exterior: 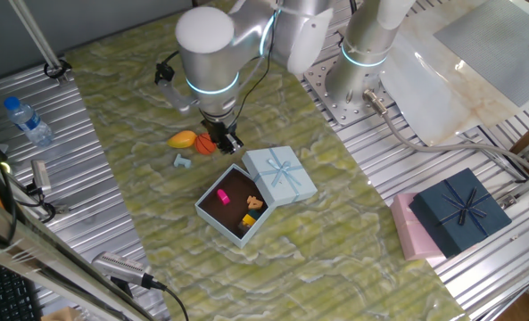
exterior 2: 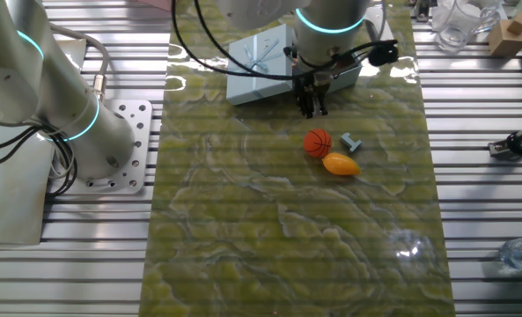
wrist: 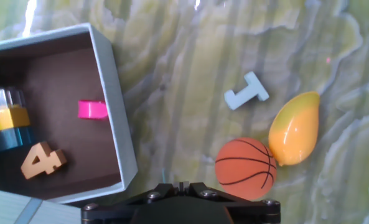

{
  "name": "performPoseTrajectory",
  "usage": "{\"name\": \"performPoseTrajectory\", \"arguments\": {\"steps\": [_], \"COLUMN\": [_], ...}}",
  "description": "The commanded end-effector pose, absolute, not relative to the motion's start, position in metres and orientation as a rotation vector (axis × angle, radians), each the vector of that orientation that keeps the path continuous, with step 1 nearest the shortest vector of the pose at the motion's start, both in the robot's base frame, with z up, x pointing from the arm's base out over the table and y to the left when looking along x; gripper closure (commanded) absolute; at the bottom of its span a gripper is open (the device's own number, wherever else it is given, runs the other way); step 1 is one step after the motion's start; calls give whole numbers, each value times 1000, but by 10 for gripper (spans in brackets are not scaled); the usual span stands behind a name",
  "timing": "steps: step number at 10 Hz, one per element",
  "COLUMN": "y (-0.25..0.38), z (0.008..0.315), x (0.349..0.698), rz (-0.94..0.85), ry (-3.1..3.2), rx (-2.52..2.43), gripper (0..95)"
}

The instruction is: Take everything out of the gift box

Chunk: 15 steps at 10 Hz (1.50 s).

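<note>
The pale-blue gift box (exterior: 212, 217) stands open on the green mat, its lid (exterior: 280, 174) leaning on the far corner. Inside lie a magenta piece (wrist: 92, 109), an orange figure "4" (wrist: 43, 160) and a yellow-and-blue cylinder (wrist: 5, 121). On the mat beside the box rest an orange basketball (wrist: 245, 168), a yellow-orange mango (wrist: 294, 127) and a pale-blue T piece (wrist: 246, 91). My gripper (exterior: 229, 144) hangs above the mat between box and basketball, shut and empty. From the other fixed view, the gripper (exterior 2: 312, 107) is just behind the basketball (exterior 2: 318, 143).
A dark navy box with a bow (exterior: 458, 212) sits on a pink box (exterior: 409, 227) at the right edge. A water bottle (exterior: 28, 120) stands on the slatted table at left. The arm's base (exterior: 362, 80) stands behind the mat.
</note>
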<state>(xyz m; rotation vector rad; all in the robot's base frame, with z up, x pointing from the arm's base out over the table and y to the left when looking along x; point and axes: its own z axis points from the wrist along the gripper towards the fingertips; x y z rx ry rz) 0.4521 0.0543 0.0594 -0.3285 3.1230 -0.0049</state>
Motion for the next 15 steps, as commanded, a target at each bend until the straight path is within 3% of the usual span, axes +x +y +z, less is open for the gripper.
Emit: {"name": "performPoseTrajectory", "arguments": {"steps": [1,4,15], "y": [54,54,69], "z": [60,60,110], "x": [452,452,468], "rz": [13,1,-113], "ry": [3117,3108,3139], "rx": [-350,-327,-289], "gripper": [950,950,950]}}
